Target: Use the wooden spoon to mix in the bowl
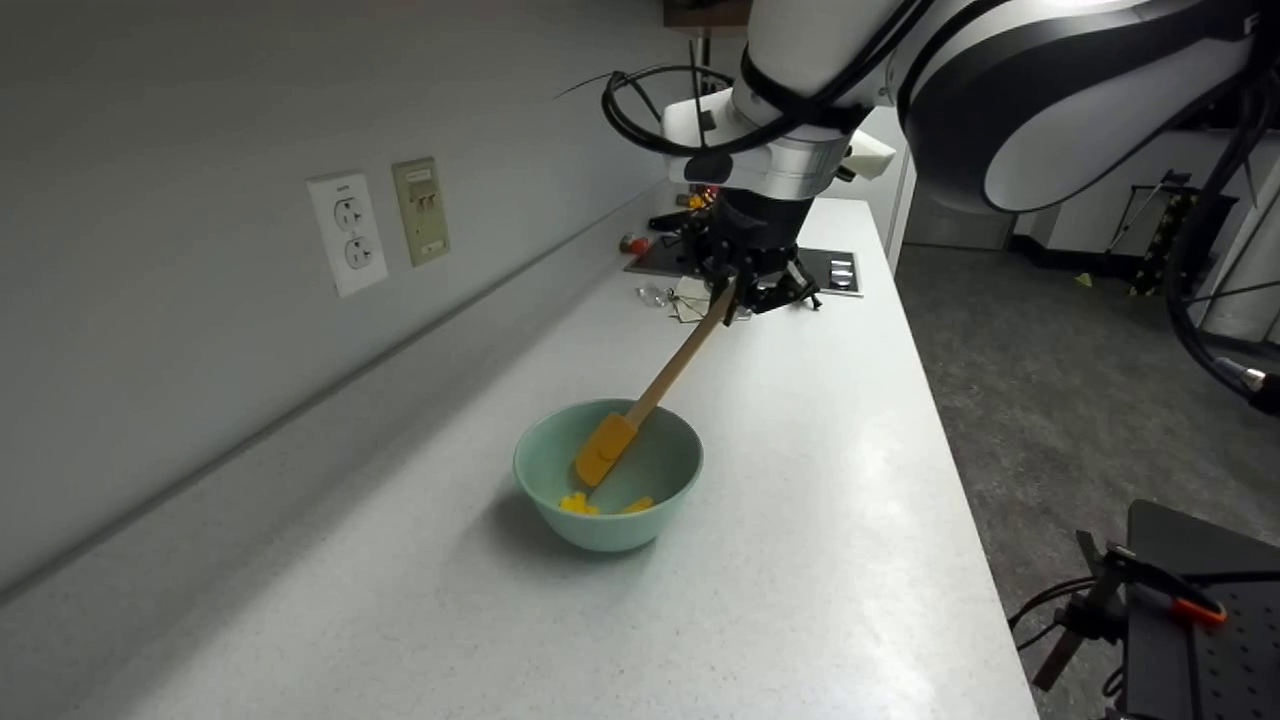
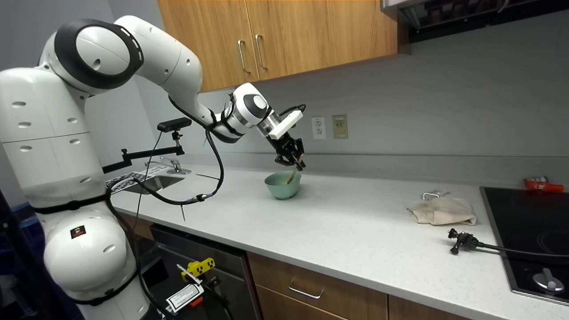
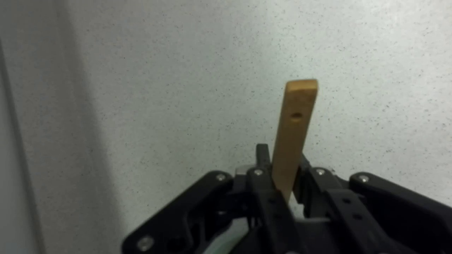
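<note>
The bowl [image 1: 608,532] is pale mint green and stands upright on the counter; it also shows in an exterior view [image 2: 283,191], and its rim peeks in at the bottom of the wrist view [image 3: 227,241]. Yellow pieces [image 1: 578,504] lie in its bottom. The wooden spoon [image 1: 678,365] has a tan handle and a flat yellow-orange head that is inside the bowl, above or touching the pieces; I cannot tell which. It leans up to my gripper [image 1: 733,300], which is shut on the upper handle. In the wrist view the handle end [image 3: 296,116] sticks out past the fingertips [image 3: 283,158].
A wall with an outlet [image 1: 348,232] and a switch plate [image 1: 421,211] runs behind the counter. A beige cloth [image 2: 442,211], a black mount [image 2: 464,241] and a cooktop [image 2: 533,231] lie further along. A cabinet [image 2: 311,35] hangs above. A sink [image 2: 153,183] is near the arm.
</note>
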Motion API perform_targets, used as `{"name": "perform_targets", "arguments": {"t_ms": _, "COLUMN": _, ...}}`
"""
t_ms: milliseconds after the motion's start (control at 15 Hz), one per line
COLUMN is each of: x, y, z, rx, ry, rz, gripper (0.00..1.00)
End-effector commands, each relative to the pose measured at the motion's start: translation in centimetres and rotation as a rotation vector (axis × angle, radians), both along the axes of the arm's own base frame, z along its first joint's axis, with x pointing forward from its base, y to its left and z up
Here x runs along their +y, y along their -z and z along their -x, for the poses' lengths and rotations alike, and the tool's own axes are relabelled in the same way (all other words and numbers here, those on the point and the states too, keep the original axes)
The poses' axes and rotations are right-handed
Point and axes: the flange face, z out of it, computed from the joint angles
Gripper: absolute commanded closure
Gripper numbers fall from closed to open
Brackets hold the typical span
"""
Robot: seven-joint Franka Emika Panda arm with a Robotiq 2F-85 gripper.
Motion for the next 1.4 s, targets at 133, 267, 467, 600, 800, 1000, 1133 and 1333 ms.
{"name": "perform_targets", "arguments": {"t_ms": 133, "x": -0.5, "y": 0.1, "z": 0.3, "rx": -0.001, "ry": -0.044, "rz": 0.037, "gripper": 0.96}}
{"name": "perform_targets", "arguments": {"t_ms": 267, "x": 0.2, "y": 0.4, "z": 0.4, "rx": 0.008, "ry": -0.045, "rz": 0.030, "gripper": 0.96}}
{"name": "perform_targets", "arguments": {"t_ms": 467, "x": 1.7, "y": 0.6, "z": 0.5, "rx": 0.026, "ry": -0.036, "rz": 0.008, "gripper": 0.96}}
{"name": "perform_targets", "arguments": {"t_ms": 600, "x": 2.5, "y": 0.5, "z": 0.5, "rx": 0.031, "ry": -0.026, "rz": -0.015, "gripper": 0.96}}
{"name": "perform_targets", "arguments": {"t_ms": 800, "x": 2.8, "y": 0.0, "z": 0.2, "rx": 0.014, "ry": -0.011, "rz": -0.051, "gripper": 0.96}}
{"name": "perform_targets", "arguments": {"t_ms": 1000, "x": 1.9, "y": -0.8, "z": -0.2, "rx": -0.027, "ry": -0.013, "rz": -0.053, "gripper": 0.96}}
{"name": "perform_targets", "arguments": {"t_ms": 1133, "x": 0.9, "y": -1.1, "z": -0.3, "rx": -0.035, "ry": -0.033, "rz": -0.035, "gripper": 0.96}}
{"name": "perform_targets", "arguments": {"t_ms": 1333, "x": 0.5, "y": -0.3, "z": 0.0, "rx": -0.013, "ry": -0.033, "rz": -0.021, "gripper": 0.96}}
